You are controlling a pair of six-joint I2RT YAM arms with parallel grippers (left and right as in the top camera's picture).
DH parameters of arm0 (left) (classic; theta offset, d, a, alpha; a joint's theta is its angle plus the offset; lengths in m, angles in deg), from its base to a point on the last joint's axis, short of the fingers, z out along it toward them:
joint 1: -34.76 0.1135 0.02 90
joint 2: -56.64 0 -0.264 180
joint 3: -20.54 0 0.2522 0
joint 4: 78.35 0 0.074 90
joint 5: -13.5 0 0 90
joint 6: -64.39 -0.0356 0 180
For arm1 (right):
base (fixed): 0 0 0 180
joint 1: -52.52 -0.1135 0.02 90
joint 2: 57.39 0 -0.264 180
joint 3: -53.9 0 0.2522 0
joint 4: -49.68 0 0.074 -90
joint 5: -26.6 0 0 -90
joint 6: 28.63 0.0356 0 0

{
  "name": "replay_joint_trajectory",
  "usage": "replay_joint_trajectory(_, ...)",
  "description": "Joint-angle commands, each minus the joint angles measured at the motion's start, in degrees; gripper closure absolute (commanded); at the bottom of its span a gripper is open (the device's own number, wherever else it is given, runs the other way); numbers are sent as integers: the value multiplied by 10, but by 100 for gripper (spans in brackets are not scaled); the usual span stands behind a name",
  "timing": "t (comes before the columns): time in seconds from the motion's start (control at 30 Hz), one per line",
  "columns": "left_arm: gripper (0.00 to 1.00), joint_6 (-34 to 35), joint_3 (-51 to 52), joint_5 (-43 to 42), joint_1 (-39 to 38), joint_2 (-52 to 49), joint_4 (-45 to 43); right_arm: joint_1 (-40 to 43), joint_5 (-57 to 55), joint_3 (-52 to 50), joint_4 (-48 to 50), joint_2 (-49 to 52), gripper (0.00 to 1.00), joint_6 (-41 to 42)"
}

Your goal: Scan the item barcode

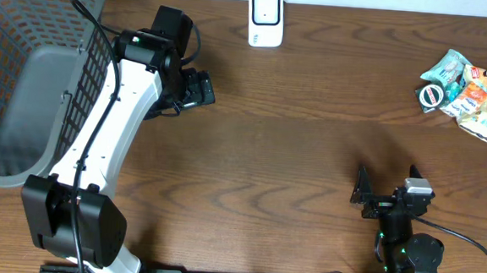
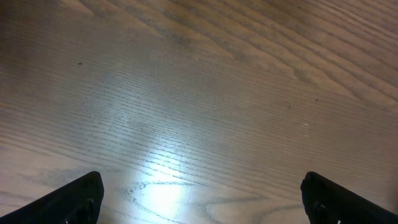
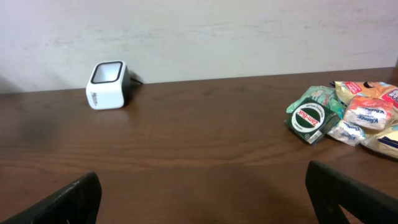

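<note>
A white barcode scanner [image 1: 266,18] stands at the table's far edge, and the right wrist view has it at the left [image 3: 107,85]. A pile of snack packets [image 1: 469,93] lies at the far right; among them is a green packet with a round label [image 3: 313,118]. My left gripper [image 1: 204,90] hovers open over bare wood left of centre, with nothing between its fingers [image 2: 81,196]. My right gripper [image 1: 364,195] is open and empty near the front right, facing the scanner and the pile, well short of both.
A grey mesh basket [image 1: 27,72] fills the far left corner, right beside my left arm. Brown wooden table [image 1: 294,148] stretches between the arms. A pale wall [image 3: 199,31] stands behind the scanner.
</note>
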Motion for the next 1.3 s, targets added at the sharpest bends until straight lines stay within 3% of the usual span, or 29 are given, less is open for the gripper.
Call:
replay_joint_trajectory(0.0,0,7,2,2,1,-2,3,2,-1,-1,-3,-6,1,-7)
replay_joint_trajectory(0.63,0,-9,39,8,1,9,-6,2,-2,-1,-2,-6,1,-7)
replay_joint_trajectory(1.27,0,-67,292,14,1,185,-210,2,-2,-1,-3,-6,1,-7)
